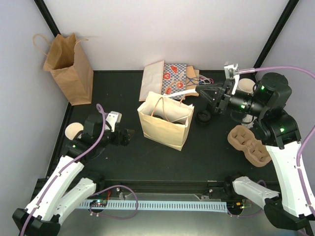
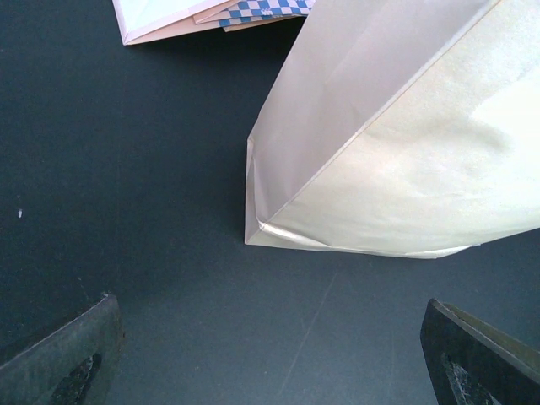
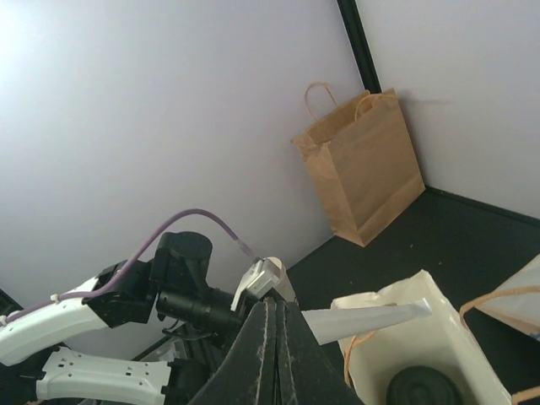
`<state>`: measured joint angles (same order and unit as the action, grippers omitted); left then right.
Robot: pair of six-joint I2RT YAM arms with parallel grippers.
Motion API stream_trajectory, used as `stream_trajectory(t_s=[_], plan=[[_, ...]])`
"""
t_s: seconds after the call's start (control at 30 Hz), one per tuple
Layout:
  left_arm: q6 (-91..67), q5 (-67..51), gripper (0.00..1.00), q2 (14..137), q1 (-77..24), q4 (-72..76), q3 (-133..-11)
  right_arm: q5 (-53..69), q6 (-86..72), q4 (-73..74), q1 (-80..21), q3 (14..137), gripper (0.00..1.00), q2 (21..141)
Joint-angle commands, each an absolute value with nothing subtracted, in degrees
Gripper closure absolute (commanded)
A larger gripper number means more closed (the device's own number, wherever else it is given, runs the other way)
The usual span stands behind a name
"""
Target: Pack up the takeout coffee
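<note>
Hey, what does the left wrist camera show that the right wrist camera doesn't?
Only the left wrist: the bottom corner of the cream bag on the table, a blue-checked flat bag behind it, framed by the open left gripper. Only the right wrist: the brown bag in the far corner, a dark round thing inside the cream bag, and the shut right gripper holding white sticks over it. Both: the cream bag.

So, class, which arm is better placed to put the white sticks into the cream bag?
Right: the right gripper is shut on the white sticks over the open cream bag; the left gripper hangs empty.
</note>
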<state>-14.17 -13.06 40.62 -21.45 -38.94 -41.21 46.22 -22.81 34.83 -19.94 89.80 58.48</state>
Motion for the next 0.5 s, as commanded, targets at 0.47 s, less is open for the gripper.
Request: stream_trajectory(t_s=[0.47], plan=[[-14.55,-12.66,0.01,41.56,-21.27,-37.95,-41.75,45.15,-20.09,35.76,-21.19,80.98,0.99,53.54]])
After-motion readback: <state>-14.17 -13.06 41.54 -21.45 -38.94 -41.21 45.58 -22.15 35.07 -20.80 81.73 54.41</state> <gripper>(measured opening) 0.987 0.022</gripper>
